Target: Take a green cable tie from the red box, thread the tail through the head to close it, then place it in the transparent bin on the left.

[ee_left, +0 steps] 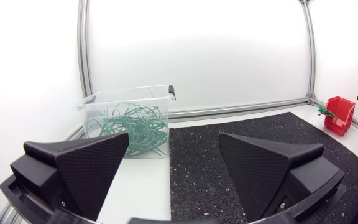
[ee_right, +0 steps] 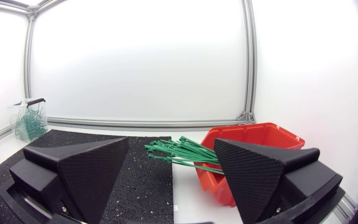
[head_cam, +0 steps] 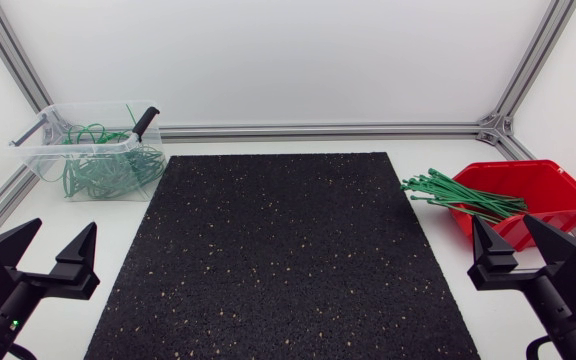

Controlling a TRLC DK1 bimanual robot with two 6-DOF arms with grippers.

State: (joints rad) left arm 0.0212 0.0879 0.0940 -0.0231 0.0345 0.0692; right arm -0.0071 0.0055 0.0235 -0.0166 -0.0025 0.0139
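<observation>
The red box (head_cam: pixel 528 200) stands at the table's right, with a bundle of green cable ties (head_cam: pixel 458 195) sticking out over its left rim. At the back left stands the transparent bin (head_cam: pixel 90 150), holding several looped green ties. My left gripper (head_cam: pixel 60 250) hangs open near the front left corner, nothing between its fingers. My right gripper (head_cam: pixel 518 243) stands open at the front right, just in front of the red box. The right wrist view has the red box (ee_right: pixel 253 155) and the ties (ee_right: pixel 179 152) ahead of the gripper (ee_right: pixel 173 168). Ahead of the left gripper (ee_left: pixel 173 162) stands the bin (ee_left: pixel 129 121).
A black speckled mat (head_cam: pixel 283 260) covers the middle of the table between the two arms. Aluminium frame rails (head_cam: pixel 318 130) run along the table's back and sides. The red box (ee_left: pixel 339 115) shows small at the far side of the left wrist view.
</observation>
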